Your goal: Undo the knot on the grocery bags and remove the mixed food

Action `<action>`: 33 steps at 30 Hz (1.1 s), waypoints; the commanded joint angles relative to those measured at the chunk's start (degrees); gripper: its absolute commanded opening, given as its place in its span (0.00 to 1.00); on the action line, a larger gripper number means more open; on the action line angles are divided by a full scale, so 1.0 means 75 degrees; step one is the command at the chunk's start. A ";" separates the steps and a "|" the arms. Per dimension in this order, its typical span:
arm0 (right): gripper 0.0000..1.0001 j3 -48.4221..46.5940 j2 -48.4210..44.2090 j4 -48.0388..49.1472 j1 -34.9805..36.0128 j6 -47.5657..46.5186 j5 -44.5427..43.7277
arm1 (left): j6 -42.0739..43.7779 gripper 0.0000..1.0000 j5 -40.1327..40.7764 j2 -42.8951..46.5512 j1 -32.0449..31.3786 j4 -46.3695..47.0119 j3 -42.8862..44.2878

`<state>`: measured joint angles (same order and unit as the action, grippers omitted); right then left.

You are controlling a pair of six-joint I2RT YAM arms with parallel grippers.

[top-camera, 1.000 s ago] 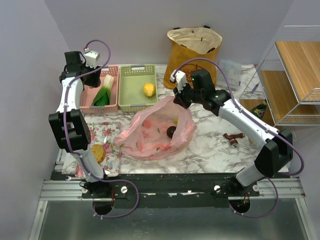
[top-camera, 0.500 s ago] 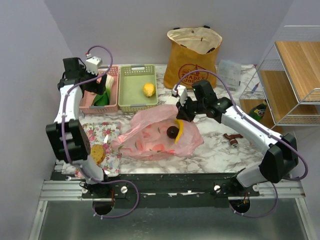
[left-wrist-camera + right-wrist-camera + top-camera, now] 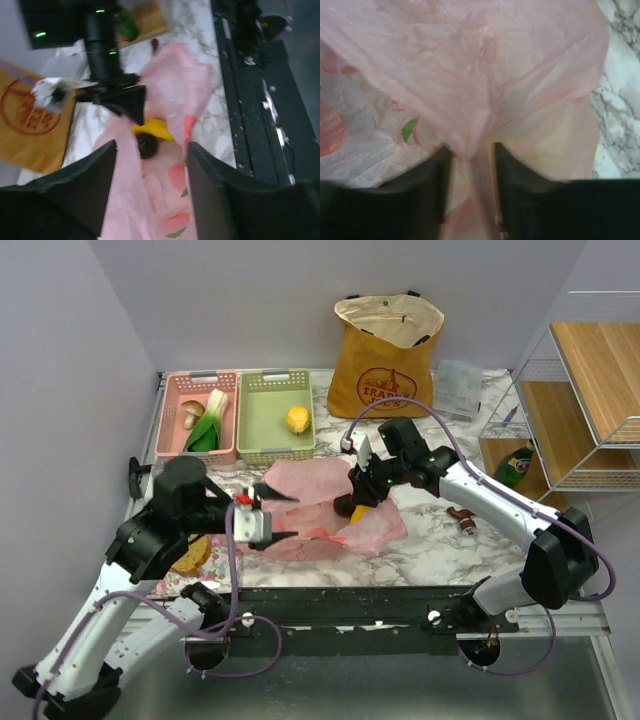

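The pink plastic bag (image 3: 318, 502) lies flattened mid-table, mouth open. Inside it show a dark round fruit (image 3: 146, 144) and a yellow banana (image 3: 152, 129). My left gripper (image 3: 282, 517) is open at the bag's left edge, facing the bag's inside, with nothing between its fingers (image 3: 95, 180). My right gripper (image 3: 356, 500) is down on the bag's right side. Its jaws stand narrowly parted with a fold of pink film (image 3: 480, 150) running loosely between them. The mustard tote (image 3: 385, 360) stands upright at the back. A leek (image 3: 207, 422) and mushroom (image 3: 190, 416) lie in the pink basket (image 3: 170, 440), a lemon (image 3: 297, 420) in the green basket (image 3: 262, 445).
A bread slice (image 3: 190, 553) lies on a floral cloth (image 3: 215, 502) at the front left. A small brown object (image 3: 466, 517) lies right of the bag. A green bottle (image 3: 515, 462) and a wire shelf rack (image 3: 590, 390) stand at the right edge.
My left arm swung from the pink basket to the bag's front left. My right gripper lowered onto the bag and its jaws parted. The bag sank flatter.
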<state>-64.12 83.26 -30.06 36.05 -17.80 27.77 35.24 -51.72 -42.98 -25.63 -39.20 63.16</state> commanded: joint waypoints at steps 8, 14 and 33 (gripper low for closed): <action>0.89 -0.0501 -0.0735 -0.1954 0.0015 -0.0180 -0.1049 | 0.0268 0.46 0.3989 -0.1324 -0.3884 0.1074 -0.2427; 1.00 -0.0540 -0.1000 -0.2695 0.0018 -0.0338 -0.1496 | 0.0769 0.46 0.4098 -0.1817 -0.5156 0.1697 -0.3356; 0.93 -0.0031 -0.1084 -0.2113 0.0018 -0.0143 -0.1480 | -0.0158 0.62 0.2770 0.0036 -0.4612 0.2437 -0.2546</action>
<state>-65.47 76.34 -48.45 36.05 -19.44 17.17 34.39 -29.93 -44.36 -60.62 -23.77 42.72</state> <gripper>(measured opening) 0.915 0.663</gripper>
